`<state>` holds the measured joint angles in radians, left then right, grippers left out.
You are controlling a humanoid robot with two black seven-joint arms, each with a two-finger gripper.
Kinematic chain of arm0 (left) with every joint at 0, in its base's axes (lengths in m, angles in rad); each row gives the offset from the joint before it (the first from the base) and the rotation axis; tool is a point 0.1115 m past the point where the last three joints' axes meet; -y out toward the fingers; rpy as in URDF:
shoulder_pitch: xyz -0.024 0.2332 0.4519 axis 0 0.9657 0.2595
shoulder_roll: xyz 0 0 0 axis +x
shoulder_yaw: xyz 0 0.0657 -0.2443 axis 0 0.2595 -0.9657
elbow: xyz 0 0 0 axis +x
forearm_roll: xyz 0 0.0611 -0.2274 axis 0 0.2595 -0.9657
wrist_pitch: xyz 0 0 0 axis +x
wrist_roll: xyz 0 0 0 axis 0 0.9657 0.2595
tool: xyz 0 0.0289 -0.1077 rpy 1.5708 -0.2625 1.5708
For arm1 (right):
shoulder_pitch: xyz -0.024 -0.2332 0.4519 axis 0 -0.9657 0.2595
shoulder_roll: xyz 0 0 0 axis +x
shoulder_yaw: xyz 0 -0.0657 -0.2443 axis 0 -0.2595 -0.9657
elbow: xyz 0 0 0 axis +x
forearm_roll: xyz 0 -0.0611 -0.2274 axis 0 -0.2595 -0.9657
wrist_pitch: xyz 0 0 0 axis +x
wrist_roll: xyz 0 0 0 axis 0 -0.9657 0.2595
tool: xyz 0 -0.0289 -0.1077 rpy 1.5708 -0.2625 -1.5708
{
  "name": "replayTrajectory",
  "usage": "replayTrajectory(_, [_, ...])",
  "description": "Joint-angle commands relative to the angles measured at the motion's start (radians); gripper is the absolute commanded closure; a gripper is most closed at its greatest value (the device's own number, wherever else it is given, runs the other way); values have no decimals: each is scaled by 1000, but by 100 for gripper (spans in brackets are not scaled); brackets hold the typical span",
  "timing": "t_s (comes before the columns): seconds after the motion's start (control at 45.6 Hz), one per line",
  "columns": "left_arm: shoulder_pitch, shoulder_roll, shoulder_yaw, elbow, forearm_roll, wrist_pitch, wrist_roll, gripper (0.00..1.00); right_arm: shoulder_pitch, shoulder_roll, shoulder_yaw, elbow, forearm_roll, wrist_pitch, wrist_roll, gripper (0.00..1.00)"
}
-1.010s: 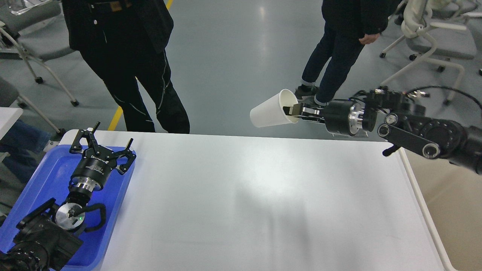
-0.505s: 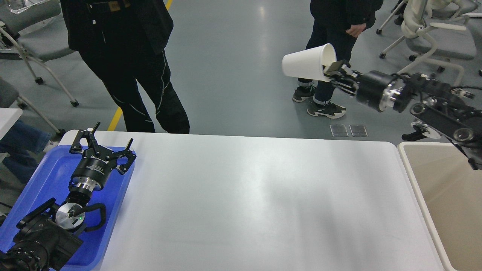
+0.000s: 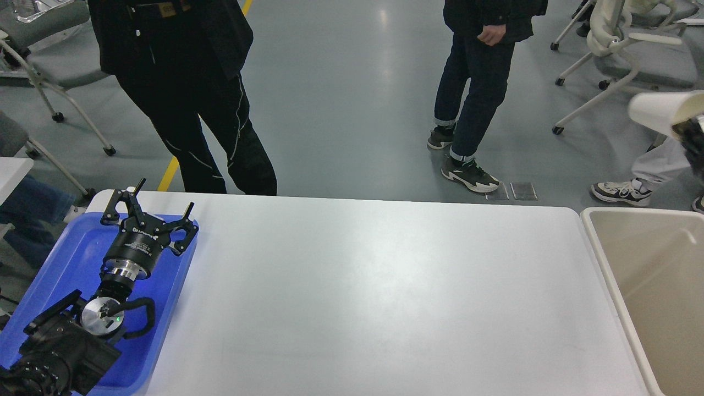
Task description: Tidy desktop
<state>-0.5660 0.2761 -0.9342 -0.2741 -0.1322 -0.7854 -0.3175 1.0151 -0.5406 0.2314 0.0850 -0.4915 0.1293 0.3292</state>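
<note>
The white desktop (image 3: pixel 385 286) fills the middle of the head view and is bare. My left gripper (image 3: pixel 157 204) is open and empty, held over the blue tray (image 3: pixel 77 247) at the desktop's left end. My right gripper (image 3: pixel 694 131) shows only as a dark tip at the right edge. It holds a white paper cup (image 3: pixel 660 109) by the rim, lying sideways in the air, high above the far end of the beige bin (image 3: pixel 605 258). The rest of the right arm is out of view.
The beige bin stands against the desktop's right edge. Three people (image 3: pixel 187 93) (image 3: pixel 476 82) stand on the floor beyond the far edge. Wheeled chairs (image 3: pixel 621 60) stand at the back right and back left.
My right arm has swung the cup up and far to the right, from over the desktop's far edge to above the bin. The left arm has not moved. The person at the back has stepped.
</note>
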Motion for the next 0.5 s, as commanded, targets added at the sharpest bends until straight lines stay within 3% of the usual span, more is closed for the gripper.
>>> replayTrajectory(0.0, [0,0,0,-1,0,0,0,0,-95,-1,5,-198,47,-82,-168,100])
replayTrajectory(0.198, [0,0,0,-1,0,0,0,0,-168,11,2,-200,47,-224,-280,100])
replayTrajectory(0.483, [0,0,0,1,0,0,0,0,-300,114,0,-195,50,-277,-288,100])
